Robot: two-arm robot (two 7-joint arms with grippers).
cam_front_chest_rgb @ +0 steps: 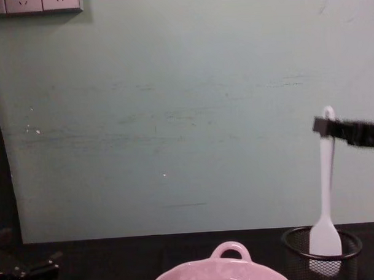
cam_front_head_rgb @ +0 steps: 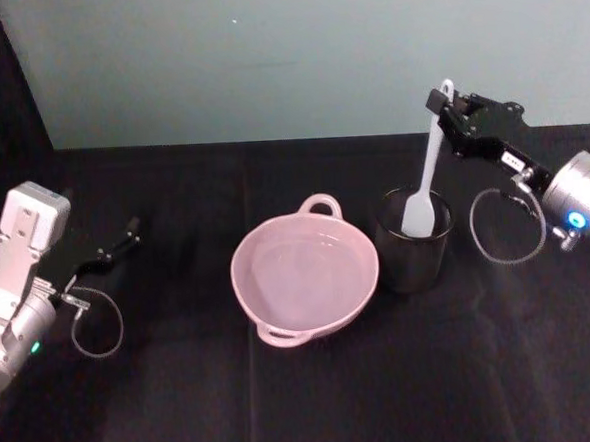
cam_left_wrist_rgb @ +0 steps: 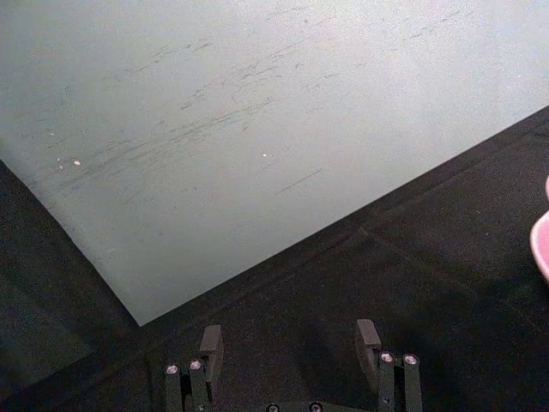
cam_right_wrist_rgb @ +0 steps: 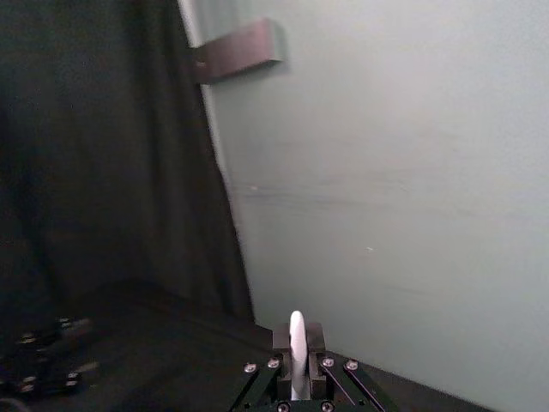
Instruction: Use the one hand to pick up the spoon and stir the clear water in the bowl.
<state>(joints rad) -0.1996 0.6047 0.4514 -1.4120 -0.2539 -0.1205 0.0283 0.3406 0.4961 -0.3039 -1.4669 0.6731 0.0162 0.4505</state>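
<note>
Fingers (cam_right_wrist_rgb: 316, 339), right gripper (cam_front_head_rgb: 438, 104): clenched on the upper end of the handle of the spoon (cam_front_head_rgb: 427, 168), just under its hole; in the right wrist view the white handle (cam_right_wrist_rgb: 296, 343) stands pinched between the two black pads; arm reaching in from the robot's right, raised above the table (cam_front_head_rgb: 286, 402).

Spoon: white, near upright, handle up; paddle head down inside the black mesh cup (cam_front_head_rgb: 415, 259); in the chest view the head (cam_front_chest_rgb: 325, 236) sits partly below the cup's rim (cam_front_chest_rgb: 295, 259), the gripper (cam_front_chest_rgb: 325, 126) gripping at the top.

Bowl (cam_front_head_rgb: 241, 284): pale pink, on the black table at centre, loop handle on its far rim; just beside the mesh cup, on the cup's left; whether the two touch cannot be told; rim also in the chest view (cam_front_chest_rgb: 216, 274).

Clear water (cam_front_head_rgb: 303, 271): faint sheen across the inside of the bowl; level hard to read.

Left gripper (cam_front_head_rgb: 130, 231): idle at the robot's left, well apart from the bowl; fingers (cam_left_wrist_rgb: 211, 339) spread, nothing between them; low over the black table.

Wall (cam_front_chest_rgb: 174, 116): pale green, behind the table.
</note>
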